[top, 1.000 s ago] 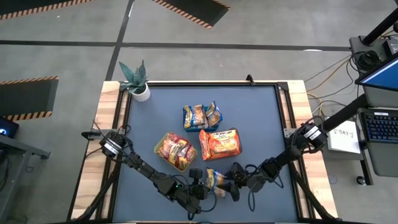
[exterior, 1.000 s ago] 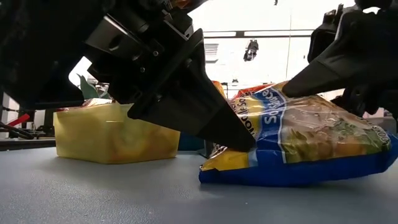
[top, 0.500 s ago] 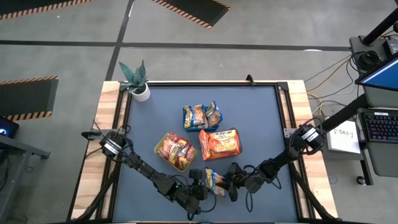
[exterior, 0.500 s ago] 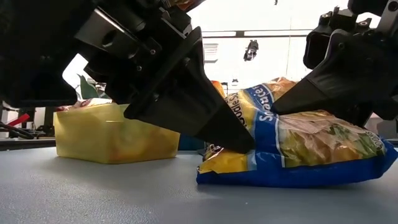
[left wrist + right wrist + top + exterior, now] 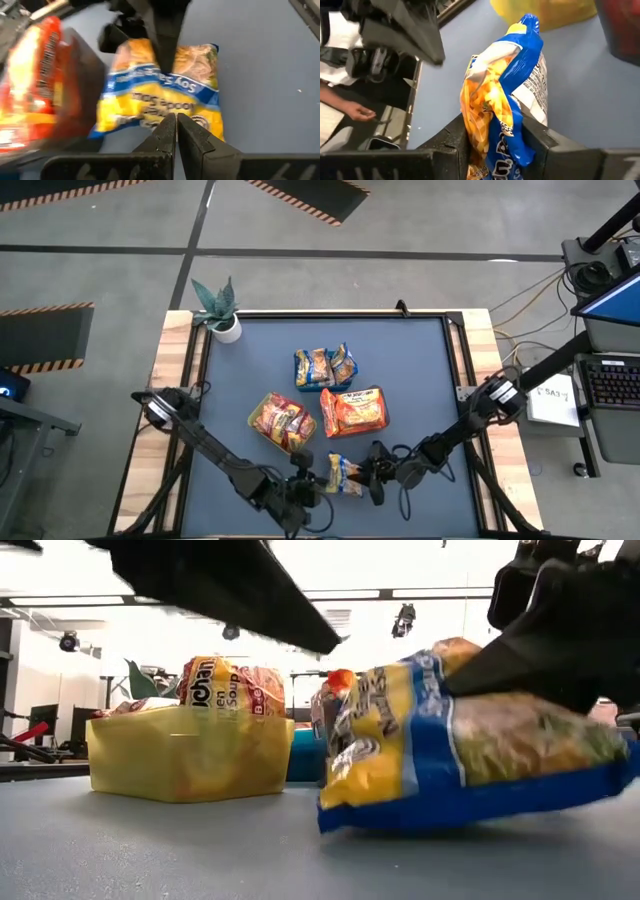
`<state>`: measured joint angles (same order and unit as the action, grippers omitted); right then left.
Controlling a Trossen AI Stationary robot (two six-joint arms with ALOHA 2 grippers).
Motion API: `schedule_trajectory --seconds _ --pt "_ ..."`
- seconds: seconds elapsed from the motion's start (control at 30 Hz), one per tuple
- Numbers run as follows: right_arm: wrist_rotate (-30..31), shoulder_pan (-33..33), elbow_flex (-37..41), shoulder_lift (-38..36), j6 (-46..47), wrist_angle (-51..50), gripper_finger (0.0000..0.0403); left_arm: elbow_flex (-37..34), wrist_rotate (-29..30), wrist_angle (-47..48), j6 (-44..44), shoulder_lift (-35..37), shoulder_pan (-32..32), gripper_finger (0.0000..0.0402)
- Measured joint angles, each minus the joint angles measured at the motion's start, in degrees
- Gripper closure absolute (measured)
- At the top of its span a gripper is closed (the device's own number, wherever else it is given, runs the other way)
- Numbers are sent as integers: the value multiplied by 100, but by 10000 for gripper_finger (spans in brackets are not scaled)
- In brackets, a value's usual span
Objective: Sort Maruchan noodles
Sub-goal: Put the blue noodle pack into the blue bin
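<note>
A blue-and-yellow noodle packet point(image 5: 343, 473) sits near the table's near edge, between my two grippers. My right gripper point(image 5: 495, 145) is shut on it from the right. My left gripper point(image 5: 176, 122) is shut just left of the packet point(image 5: 165, 85). In the low view it point(image 5: 230, 580) is raised above the packet point(image 5: 470, 740) and touches nothing. More packets fill three trays. Blue-and-yellow ones are in the blue tray point(image 5: 325, 368), red-orange ones in the yellow-green tray point(image 5: 283, 422), and orange ones in the black tray point(image 5: 353, 410). My right gripper pinches the blue-and-yellow packet between its two fingers at its right-hand end point(image 5: 492, 132). The fingers come in nearly level from the table's right side. The packet stands on edge and tilts, its held end raised and its free lower corner point(image 5: 330, 825) down at the tabletop.
A potted plant point(image 5: 220, 310) stands at the far left corner of the blue mat. The three trays cluster mid-table, just beyond the grippers. A person's hand point(image 5: 360, 112) shows beyond the table's edge in the right wrist view. Bare mat lies left and right of the trays.
My left gripper has come off the packet, rising and drawing back toward the table's left. My right gripper has moved a little left onto the packet. The packet has tipped: its held right end has lifted while its left lower corner has stayed down.
</note>
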<state>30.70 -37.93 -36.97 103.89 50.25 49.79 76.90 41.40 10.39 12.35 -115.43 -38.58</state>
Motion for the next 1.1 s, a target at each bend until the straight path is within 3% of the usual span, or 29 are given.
schedule_trajectory --seconds 0.23,0.47,0.67,0.93,1.1 --pt "-74 0 2 -285 -315 7 290 -96 414 923 -30 574 -49 402" --pt "-290 -7 -1 -820 -761 6 290 -506 475 958 -133 1414 -97 402" --pt "-392 -4 -26 -1592 -1495 20 290 -959 479 489 -540 2125 -335 402" --pt "-341 222 -66 -2603 -2688 -283 290 -1804 473 -903 -1084 2613 -455 402" --pt "239 600 -305 -2856 -3280 -856 290 -1955 473 -1084 -1166 2651 -455 402"
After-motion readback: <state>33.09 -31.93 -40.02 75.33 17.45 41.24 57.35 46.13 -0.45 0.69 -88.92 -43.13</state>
